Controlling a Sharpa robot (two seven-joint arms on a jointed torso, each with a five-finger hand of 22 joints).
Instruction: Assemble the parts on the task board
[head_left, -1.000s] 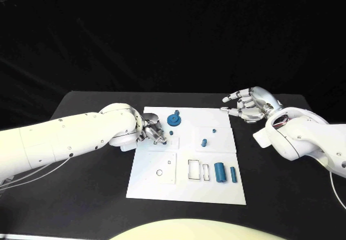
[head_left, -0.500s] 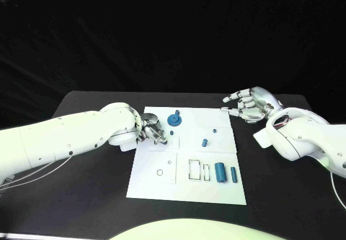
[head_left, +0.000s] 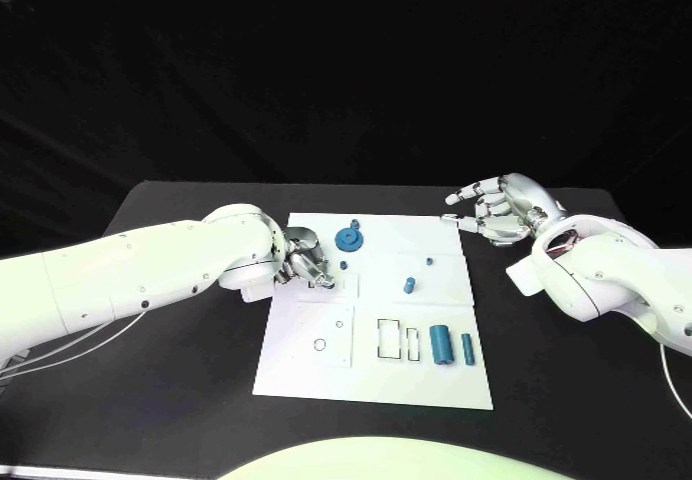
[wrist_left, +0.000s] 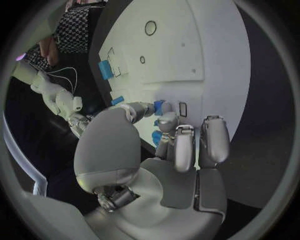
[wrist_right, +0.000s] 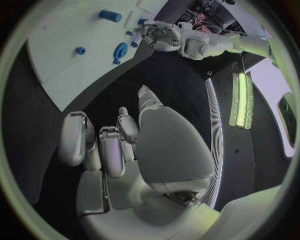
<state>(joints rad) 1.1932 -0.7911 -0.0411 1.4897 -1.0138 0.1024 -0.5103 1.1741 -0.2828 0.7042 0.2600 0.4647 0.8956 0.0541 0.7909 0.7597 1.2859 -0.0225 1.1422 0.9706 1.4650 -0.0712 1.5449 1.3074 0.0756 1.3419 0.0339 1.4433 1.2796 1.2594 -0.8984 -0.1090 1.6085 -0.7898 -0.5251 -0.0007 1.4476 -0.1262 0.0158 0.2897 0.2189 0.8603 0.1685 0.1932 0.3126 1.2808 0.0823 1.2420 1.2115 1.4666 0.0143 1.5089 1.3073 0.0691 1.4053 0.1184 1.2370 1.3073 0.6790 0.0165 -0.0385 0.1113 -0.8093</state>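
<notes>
Here the left hand (head_left: 306, 262) pinches a small blue part (wrist_left: 159, 107) over the task board (head_left: 325, 372), while the right hand (head_left: 498, 209) hovers with fingers apart.

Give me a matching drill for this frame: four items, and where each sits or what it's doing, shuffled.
Items:
1. left robot hand
2. right robot hand
3. blue round part
4. two blue cylinders

Places or states:
A. lying side by side in the near right part of the task board
B. fingers curled, holding nothing, above the table by the board's far right corner
C. at the board's far edge, left of middle
D. at the board's left edge, pinching a small blue part

Pairs: 1-D, 2-B, 3-C, 4-A
</notes>
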